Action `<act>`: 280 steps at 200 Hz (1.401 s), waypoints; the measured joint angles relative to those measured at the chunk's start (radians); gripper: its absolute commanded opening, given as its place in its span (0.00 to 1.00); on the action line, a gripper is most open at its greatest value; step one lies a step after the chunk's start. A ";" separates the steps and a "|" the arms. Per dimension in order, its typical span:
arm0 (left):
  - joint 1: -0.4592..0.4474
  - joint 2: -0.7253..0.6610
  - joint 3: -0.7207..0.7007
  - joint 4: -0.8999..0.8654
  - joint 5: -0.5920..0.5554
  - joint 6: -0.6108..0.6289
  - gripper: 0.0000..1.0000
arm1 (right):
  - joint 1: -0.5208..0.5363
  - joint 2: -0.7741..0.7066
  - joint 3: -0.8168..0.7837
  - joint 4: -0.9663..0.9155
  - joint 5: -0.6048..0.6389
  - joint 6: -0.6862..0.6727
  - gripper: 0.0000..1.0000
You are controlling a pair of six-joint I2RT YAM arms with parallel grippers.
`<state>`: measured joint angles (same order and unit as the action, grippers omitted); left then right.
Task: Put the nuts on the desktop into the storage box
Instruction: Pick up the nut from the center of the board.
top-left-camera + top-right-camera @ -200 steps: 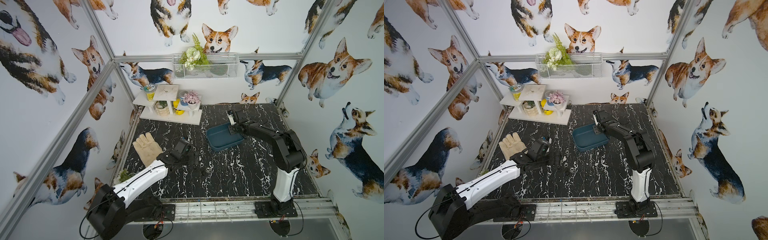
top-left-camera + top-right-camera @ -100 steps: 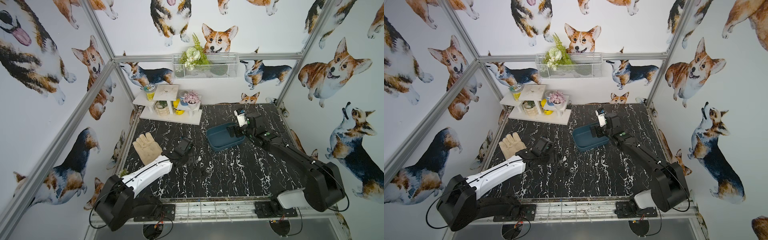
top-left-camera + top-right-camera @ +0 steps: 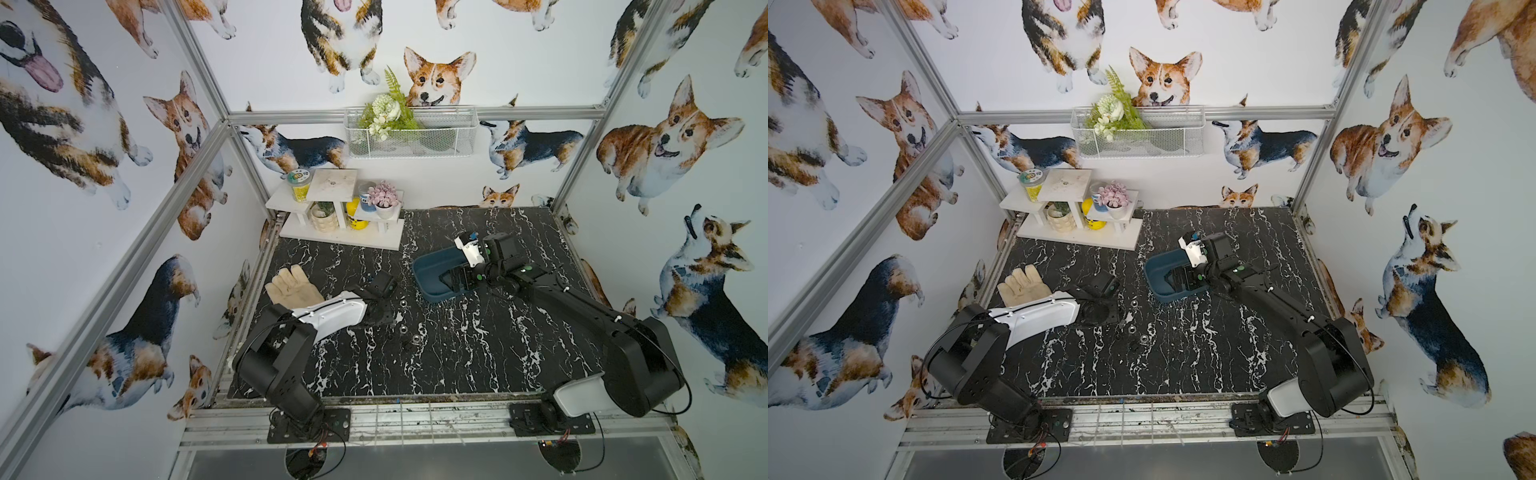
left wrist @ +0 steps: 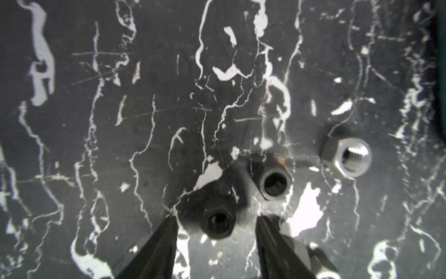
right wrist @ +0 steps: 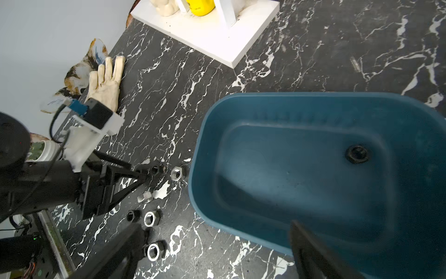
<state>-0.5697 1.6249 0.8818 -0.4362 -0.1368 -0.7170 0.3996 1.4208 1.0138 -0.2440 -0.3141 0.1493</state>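
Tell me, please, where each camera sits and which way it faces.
Both top views: high at the front, looking down on the desktop; both arms show.
Left wrist: close above desktop, facing down; left pincer tips flank a black nut.
Right wrist: above storage box, facing the left arm; right pincer open.
Shared: both wrist views show the silver nut.

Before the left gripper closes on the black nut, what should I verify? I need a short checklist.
1. The black nut lies between the jaws of the left gripper: ok.
2. The fingers touch it: not ok, gaps on both sides.
3. The grey nut lies outside the jaws: ok, but close.
4. The storage box has room: ok, one dark nut inside.
5. The right gripper is open, empty: ok, but it hangs over the box.
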 measured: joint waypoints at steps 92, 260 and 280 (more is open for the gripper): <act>0.006 0.097 0.040 0.029 -0.043 -0.014 0.36 | 0.008 -0.095 -0.022 -0.002 0.105 0.027 1.00; -0.020 0.062 0.016 -0.006 -0.020 -0.018 0.19 | 0.011 -0.155 -0.044 0.011 0.154 0.049 1.00; -0.018 0.047 0.020 -0.006 -0.008 -0.019 0.20 | 0.010 -0.203 -0.097 0.056 0.131 0.049 1.00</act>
<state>-0.5880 1.6714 0.9020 -0.4423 -0.1452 -0.7361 0.4091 1.2182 0.9165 -0.1875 -0.1829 0.1982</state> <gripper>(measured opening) 0.269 0.998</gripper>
